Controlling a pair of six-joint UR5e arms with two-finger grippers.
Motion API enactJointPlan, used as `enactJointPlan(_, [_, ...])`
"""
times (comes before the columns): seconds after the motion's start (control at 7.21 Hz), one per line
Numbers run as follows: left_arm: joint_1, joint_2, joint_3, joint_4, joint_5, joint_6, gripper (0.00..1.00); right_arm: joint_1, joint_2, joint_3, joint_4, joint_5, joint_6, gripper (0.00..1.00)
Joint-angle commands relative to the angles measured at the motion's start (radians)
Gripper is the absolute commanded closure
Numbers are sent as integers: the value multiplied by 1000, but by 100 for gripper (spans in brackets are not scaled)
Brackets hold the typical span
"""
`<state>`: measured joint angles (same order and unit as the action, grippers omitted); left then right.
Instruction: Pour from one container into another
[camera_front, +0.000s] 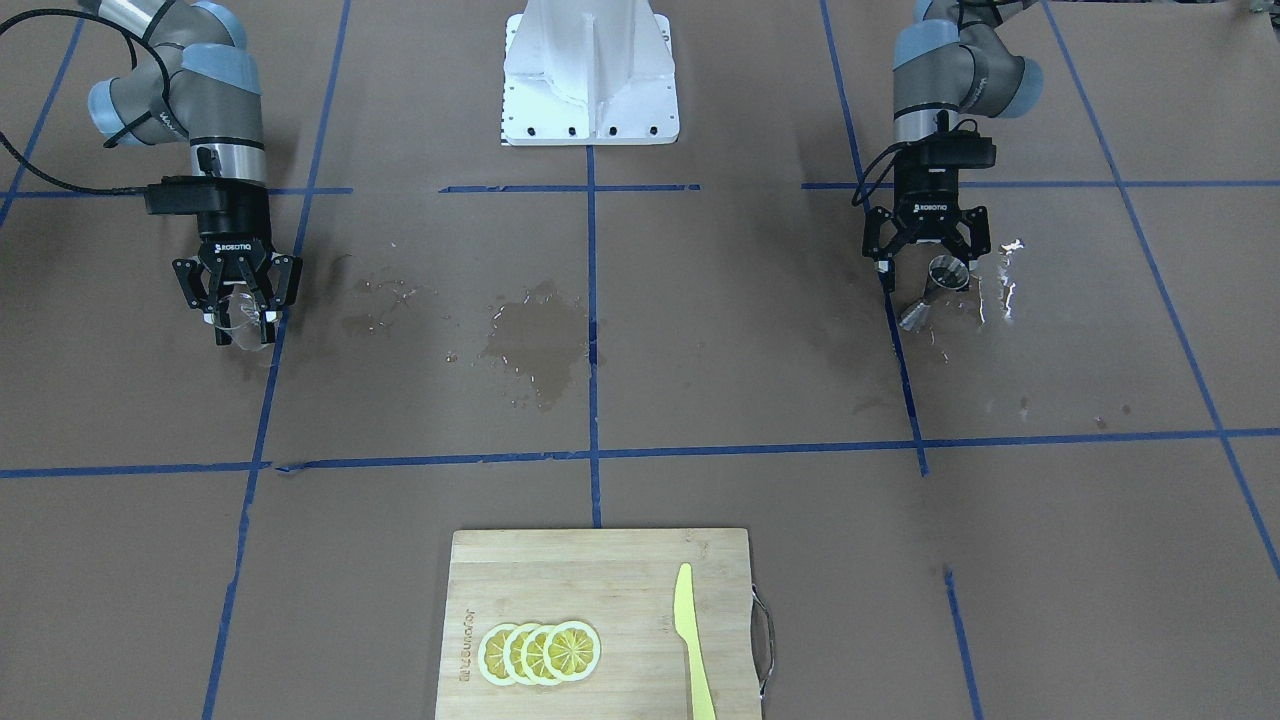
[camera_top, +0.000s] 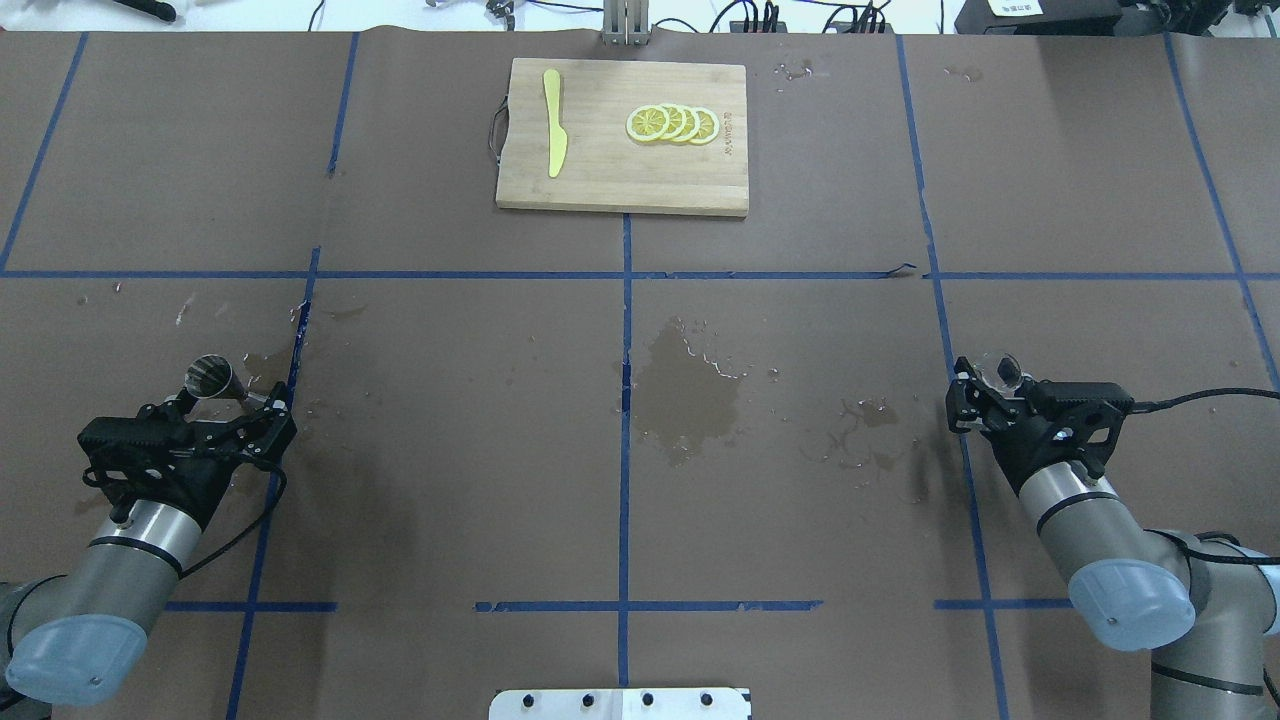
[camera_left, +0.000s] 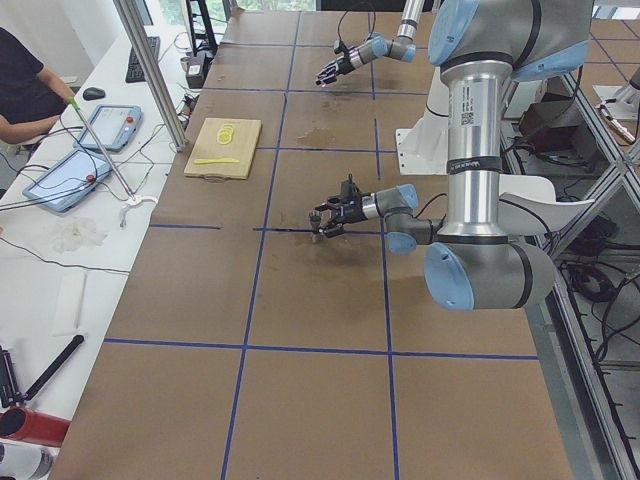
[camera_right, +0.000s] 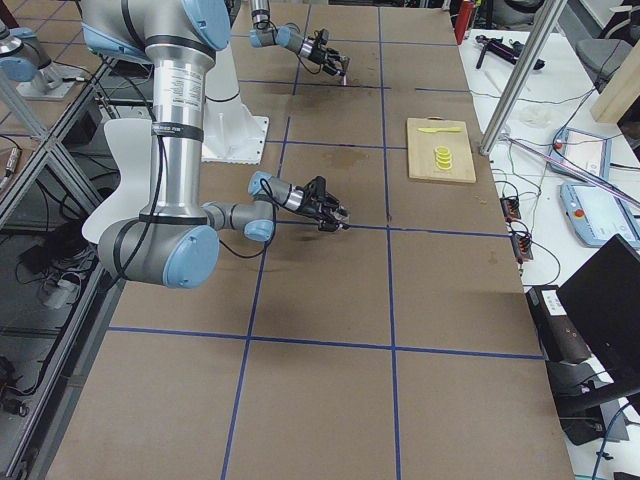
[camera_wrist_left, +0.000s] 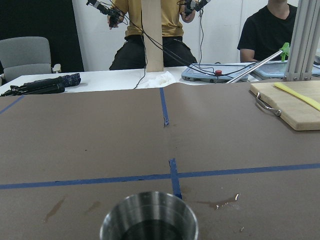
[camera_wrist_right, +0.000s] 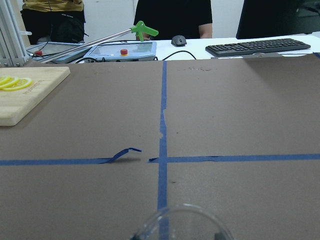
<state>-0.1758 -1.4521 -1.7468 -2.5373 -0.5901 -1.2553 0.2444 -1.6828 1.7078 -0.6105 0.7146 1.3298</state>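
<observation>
The glass beaker (camera_front: 241, 314) is sitting between the fingers of the right gripper (camera_front: 243, 328), which are pressing in on its sides, low over the worktop (camera_front: 700, 330) towards its right end. It is too clear and too small to tell whether its base is touching the surface. From the right wrist camera only its rim is showing, at the bottom edge of the picture.

The metal jigger (camera_front: 933, 292) is standing towards the worktop's left end, just beside a blue tape line (camera_front: 898, 340). It is looking upright, its open upper cone facing up. The left gripper (camera_front: 930, 272) is hanging over it with its fingers spread wide, one on each side and neither one gripping the metal. From the left wrist camera the jigger's rim is filling the lower middle of the picture (what is inside is too dark to make out).

Shiny wet streaks (camera_front: 1006, 288) are lying on the paper just beside the jigger. A larger dark wet patch (camera_front: 535, 345) is spreading near the worktop's middle, well apart from both grippers.

At the middle of the operators' edge a wooden cutting board (camera_front: 600, 565) is lying flat. It is carrying four overlapping lemon slices (camera_front: 540, 652) and a yellow knife (camera_front: 692, 640).
</observation>
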Motion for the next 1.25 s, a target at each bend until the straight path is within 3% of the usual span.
enactJointPlan(0.0, [-2,63,-66,0,-63,43,0,-19,0,-10,0,-24,0,91])
enactJointPlan(0.42, [-5,105,-117,0,-157,51,0,-20,0,-16,1,-43,0,58])
enactJointPlan(0.83, [-10,139,-170,2,-217,98,0,-22,2,-22,1,-43,0,40])
enactJointPlan(0.97, [-10,159,-204,2,-235,126,0,-22,2,-22,1,-44,0,23])
enactJointPlan(1.11, [-13,162,-206,2,-244,131,0,-22,2,-23,1,-44,0,21])
